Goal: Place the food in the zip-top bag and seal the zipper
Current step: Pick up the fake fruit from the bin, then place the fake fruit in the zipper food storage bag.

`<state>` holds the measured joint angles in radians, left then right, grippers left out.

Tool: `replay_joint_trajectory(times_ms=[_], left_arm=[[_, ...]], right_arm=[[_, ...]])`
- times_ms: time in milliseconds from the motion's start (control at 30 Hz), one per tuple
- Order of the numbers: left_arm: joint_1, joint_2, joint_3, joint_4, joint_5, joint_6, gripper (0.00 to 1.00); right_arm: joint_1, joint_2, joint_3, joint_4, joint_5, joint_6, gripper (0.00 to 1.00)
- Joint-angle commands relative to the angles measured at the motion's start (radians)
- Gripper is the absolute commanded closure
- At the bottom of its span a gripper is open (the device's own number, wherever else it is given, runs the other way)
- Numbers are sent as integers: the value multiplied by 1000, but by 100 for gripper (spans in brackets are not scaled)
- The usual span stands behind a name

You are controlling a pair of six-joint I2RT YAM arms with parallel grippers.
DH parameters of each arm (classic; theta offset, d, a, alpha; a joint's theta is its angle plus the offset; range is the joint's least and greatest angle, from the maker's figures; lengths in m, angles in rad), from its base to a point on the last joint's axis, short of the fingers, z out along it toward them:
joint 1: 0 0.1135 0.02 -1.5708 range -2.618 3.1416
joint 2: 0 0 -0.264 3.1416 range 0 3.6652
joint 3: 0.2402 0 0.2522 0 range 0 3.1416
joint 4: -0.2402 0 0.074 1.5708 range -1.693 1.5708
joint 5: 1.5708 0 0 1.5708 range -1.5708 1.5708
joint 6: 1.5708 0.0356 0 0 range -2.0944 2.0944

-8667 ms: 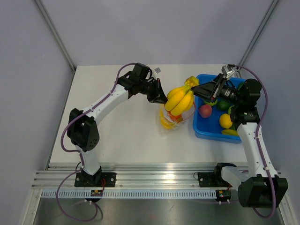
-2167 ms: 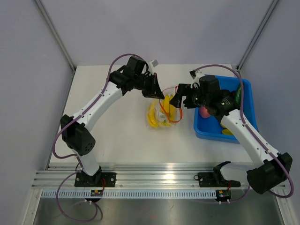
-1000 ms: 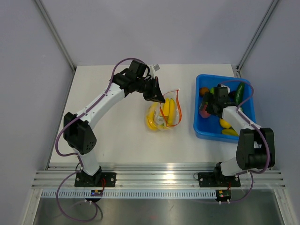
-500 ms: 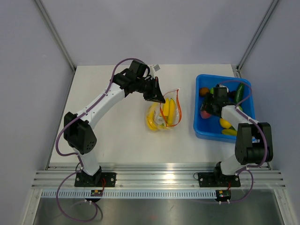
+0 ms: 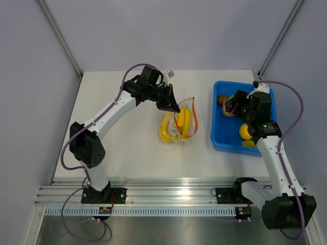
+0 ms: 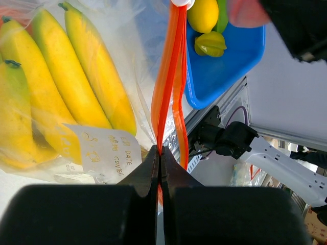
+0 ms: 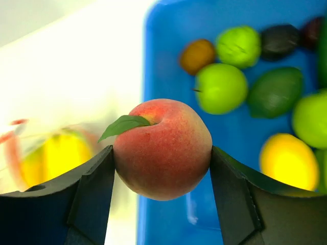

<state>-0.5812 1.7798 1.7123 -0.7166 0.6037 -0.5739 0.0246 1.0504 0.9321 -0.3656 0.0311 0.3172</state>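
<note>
The clear zip-top bag (image 5: 179, 125) lies mid-table with yellow bananas (image 5: 184, 120) inside, seen close in the left wrist view (image 6: 66, 76). My left gripper (image 5: 172, 106) is shut on the orange-red zipper strip (image 6: 163, 92) at the bag's mouth and holds it up; the two sides of the strip stand apart. My right gripper (image 5: 231, 106) is shut on the pink-red peach (image 7: 162, 148), which has a green leaf, and holds it above the left part of the blue bin (image 5: 220, 140). The bag shows blurred at the left of the right wrist view (image 7: 51, 153).
The blue bin (image 7: 168, 66) at the right holds green apples (image 7: 222, 87), a yellow fruit (image 7: 286, 161), an orange ball (image 7: 196, 55) and dark fruit. It also shows in the left wrist view (image 6: 225, 71). A rail runs along the table's near edge.
My right gripper has risen from the bin with the peach in it, and the right arm has swung outward. My left gripper and the bag have not moved.
</note>
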Motion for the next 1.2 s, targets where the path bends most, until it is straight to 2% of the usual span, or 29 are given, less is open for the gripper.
replay_joint_trajectory(times_ms=[0,100,133,267,567,800,867,900,933,1067,1167], left_arm=[[-2,-2,24,37,28,14,100],[-2,3,32,40,30,11,100],[-2,6,35,39,31,9,100],[-2,4,36,36,31,9,100],[-2,4,44,32,38,9,100],[-2,1,61,8,27,19,100],[-2,-2,64,9,25,20,100],[-2,-3,66,9,25,20,100],[-2,-2,70,9,25,19,100],[-2,7,81,8,30,20,100],[-2,18,83,9,36,19,100]], right_arm=[[4,-41,65,-61,-221,0,59],[98,-49,111,-76,-252,5,59],[192,-44,141,-90,-237,2,59],[359,6,203,-102,-211,11,57],[452,140,237,-44,-227,33,57],[456,233,211,82,-125,79,59],[457,259,226,86,-119,80,44],[457,282,237,85,-135,74,40],[459,292,250,77,-141,77,29],[460,293,255,73,-140,76,4],[460,273,251,62,-140,74,2]])
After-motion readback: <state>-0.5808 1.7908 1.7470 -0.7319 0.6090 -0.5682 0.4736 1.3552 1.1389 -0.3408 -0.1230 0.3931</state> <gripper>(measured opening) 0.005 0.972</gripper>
